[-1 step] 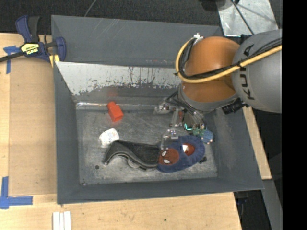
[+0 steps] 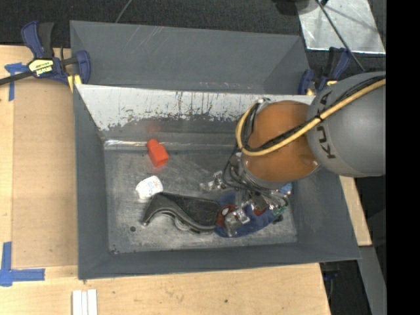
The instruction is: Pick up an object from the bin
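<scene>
Lying at the left of the grey bin point(image 2: 90, 195), a small white cap point(image 2: 149, 187) and, just behind it, a red block point(image 2: 157, 151) sit well apart from the action. Beside the cap begins a black curved piece point(image 2: 180, 210), which runs rightward along the floor until its far end meets a blue item point(image 2: 262, 220). Over that meeting point hangs the robot's hand point(image 2: 241, 209), low in the bin beneath the arm's orange cover point(image 2: 279, 146). Wrist and cables hide so much of it that one cannot tell whether it is clenched or released, and nothing can be seen grasped.

The likeliest pick, judging by position, is the blue item at the bin's right, partly hidden under the hand. It touches or overlaps the black piece; which lies on top cannot be made out.

Doing this step well would mean settling on one of the two, not both — centring the hand on the blue item clear of the black piece's end, descending straight, closing only once low enough, then lifting gently so the neighbour is not dragged along.
</scene>
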